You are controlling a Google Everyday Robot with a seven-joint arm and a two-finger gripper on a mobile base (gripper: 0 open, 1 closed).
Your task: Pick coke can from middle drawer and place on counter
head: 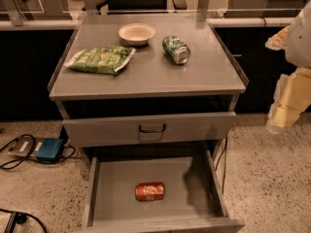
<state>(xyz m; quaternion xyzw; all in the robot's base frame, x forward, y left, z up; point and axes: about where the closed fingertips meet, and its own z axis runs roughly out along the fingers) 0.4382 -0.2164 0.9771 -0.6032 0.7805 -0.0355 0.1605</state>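
The coke can (pixel 149 191) is red-orange and lies on its side on the floor of the open middle drawer (pixel 112 188), near the front centre. The counter (pixel 146 74) is the flat grey top of the cabinet above it. My gripper (pixel 286 106) hangs at the far right edge of the view, beside the cabinet and higher than the counter. It is well apart from the can and to its upper right, and holds nothing that I can see.
On the counter are a green chip bag (pixel 99 59) at the left, a white bowl (pixel 137 33) at the back and a green can (pixel 176 49) on its side. A shut drawer with a dark loop handle (pixel 151 128) sits above the open one. A blue box and cables (pixel 48 149) lie on the floor at the left.
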